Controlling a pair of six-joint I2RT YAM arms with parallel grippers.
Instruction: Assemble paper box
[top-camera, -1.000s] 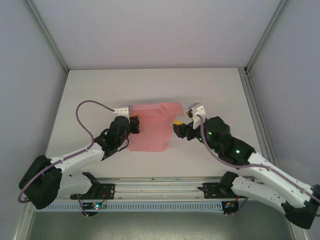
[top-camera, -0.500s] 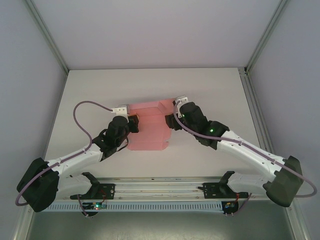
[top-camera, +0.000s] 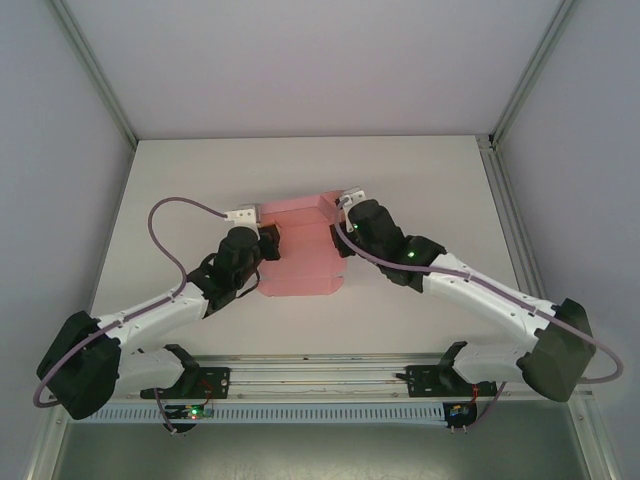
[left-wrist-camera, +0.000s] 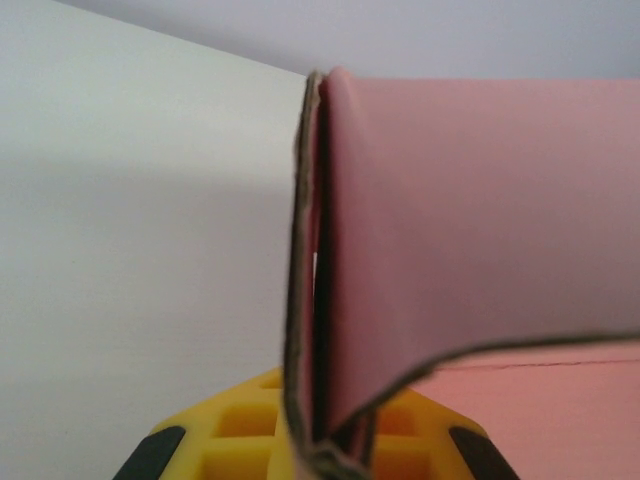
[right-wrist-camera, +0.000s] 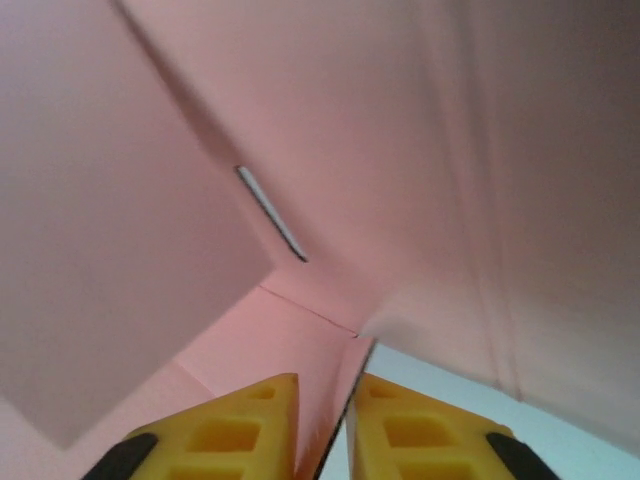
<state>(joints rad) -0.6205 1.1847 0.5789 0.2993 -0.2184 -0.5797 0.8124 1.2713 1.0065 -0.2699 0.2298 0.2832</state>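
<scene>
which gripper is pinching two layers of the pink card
The left gripper: two layers of the paper box sit between its fingers, while the right gripper is still closing on one thin edge.

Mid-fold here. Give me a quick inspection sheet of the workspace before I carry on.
Surface: white table, no spills seen.
Job's things: pink paper box, part-folded, not yet closed.
Clutter: nothing seen.
Claws: left claw shut on the box's left edge, pinching doubled card; right claw still closing on a thin card edge on its right side.
Cables: purple cable loops beside the left arm, clear of the box.
Surroundings: grey walls, metal frame post.
</scene>
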